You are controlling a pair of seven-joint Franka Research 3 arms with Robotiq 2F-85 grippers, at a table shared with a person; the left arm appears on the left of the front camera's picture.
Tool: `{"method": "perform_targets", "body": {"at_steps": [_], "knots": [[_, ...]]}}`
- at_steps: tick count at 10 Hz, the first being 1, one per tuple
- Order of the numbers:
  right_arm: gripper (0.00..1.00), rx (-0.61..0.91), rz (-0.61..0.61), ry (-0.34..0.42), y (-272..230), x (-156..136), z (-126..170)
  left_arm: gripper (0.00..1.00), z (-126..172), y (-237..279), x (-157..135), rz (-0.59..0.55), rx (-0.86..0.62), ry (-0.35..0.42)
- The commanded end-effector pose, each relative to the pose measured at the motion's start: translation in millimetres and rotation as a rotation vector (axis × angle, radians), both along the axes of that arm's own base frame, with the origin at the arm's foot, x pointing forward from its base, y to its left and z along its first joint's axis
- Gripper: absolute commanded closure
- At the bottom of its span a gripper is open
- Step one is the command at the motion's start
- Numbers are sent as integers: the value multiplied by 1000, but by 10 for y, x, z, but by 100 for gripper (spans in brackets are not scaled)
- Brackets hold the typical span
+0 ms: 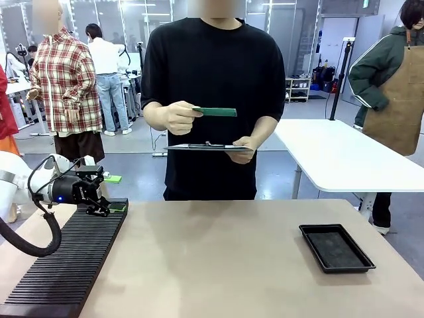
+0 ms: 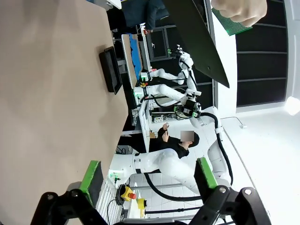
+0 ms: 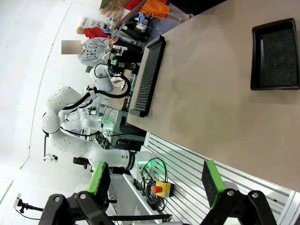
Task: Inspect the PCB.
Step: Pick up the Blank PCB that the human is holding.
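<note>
While a hand (image 1: 173, 117) pinches the PCB (image 1: 215, 112) by its edge above the clipboard (image 1: 199, 147), it may slip; both jaws gape empty.

Green PCB (image 1: 214, 112), black tray (image 1: 336, 248), tan table (image 1: 232, 265), black ribbed rack (image 1: 66, 265), seemingly dark clipboard (image 1: 199, 147)

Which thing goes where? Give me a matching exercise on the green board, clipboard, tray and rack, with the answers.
1 green board
2 clipboard
3 tray
4 rack

A on the table, robot's right side
B held up, the lower of two
C on the table, robot's left side
D held up, the higher of two

Pairs: 1-D, 2-B, 3-A, 4-C
</note>
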State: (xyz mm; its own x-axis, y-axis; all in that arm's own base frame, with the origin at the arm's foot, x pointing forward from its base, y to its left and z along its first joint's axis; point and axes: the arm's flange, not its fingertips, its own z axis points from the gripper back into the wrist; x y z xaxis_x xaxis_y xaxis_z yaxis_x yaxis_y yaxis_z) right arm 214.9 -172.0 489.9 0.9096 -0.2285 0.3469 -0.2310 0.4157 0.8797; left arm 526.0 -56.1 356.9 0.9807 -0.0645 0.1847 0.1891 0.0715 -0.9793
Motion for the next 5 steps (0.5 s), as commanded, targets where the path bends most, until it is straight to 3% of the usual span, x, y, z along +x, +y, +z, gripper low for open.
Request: {"method": "perform_targets", "body": {"at_steps": [1, 2, 4, 5], "knots": [[0, 6, 7, -21, -4, 1, 20, 0, 5, -8, -1, -3, -2, 0], [0, 6, 7, -21, -4, 1, 20, 0, 0, 0, 0, 0, 0, 0], [0, 6, 7, -21, -4, 1, 20, 0, 491, 269, -101, -42, -13, -38], [0, 6, 7, -21, -4, 1, 20, 0, 713, 504, -345, -31, -23, -60]]}}
